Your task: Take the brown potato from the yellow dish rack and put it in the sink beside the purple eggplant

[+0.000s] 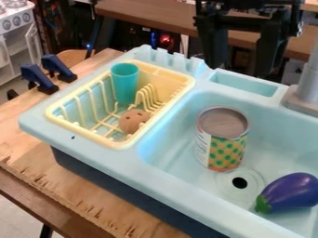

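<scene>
So we've got the black two-finger gripper [242, 69] up at the far side, over the far rim of the light blue plastic toy sink [177, 179]. Its jaws are wide apart and we see nothing between them. The nearest loose thing to it is the open-topped can with a green-and-yellow pineapple-pattern label [225, 148], standing upright in the basin, just beyond the drain hole [240, 182].

For elbow room, we see bare basin floor between the can and the near wall, and more to its right. The raised rim runs all round, and a ridge on the left splits the basin from the pale yellow plastic dish rack [118, 144]. The thick grey faucet [308, 86] is what we'd call the big obstacle, upright at the far right. The glossy purple toy eggplant [292, 190] lies on its side at the near right, green stem end towards the drain.

Over in the rack we have a teal plastic cup [125, 83] standing at the far end, and a round brown thing with small dark holes [133, 121] nearer us. Two dark blue clamps [46, 74] sit on the wooden tabletop [25, 111] to the left.
</scene>
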Motion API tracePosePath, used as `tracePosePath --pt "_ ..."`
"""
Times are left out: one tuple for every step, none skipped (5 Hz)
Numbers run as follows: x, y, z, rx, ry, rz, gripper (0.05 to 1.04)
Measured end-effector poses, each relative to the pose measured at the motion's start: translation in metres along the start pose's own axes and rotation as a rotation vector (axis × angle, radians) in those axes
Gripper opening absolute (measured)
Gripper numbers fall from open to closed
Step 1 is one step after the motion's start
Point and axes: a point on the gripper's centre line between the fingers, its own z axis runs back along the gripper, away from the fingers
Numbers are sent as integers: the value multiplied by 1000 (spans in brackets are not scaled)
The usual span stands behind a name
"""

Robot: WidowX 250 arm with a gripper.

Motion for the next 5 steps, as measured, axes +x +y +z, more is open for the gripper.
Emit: tracePosePath --pt "-1 0 -10 5 32 0 1001" --pt "0 -14 -20 41 47 -59 1001" --pt "0 -32 -28 41 48 -130 1001" --pt "1 -33 -27 37 37 -141 1001" --pt "-7 -20 -37 2 26 -125 1001"
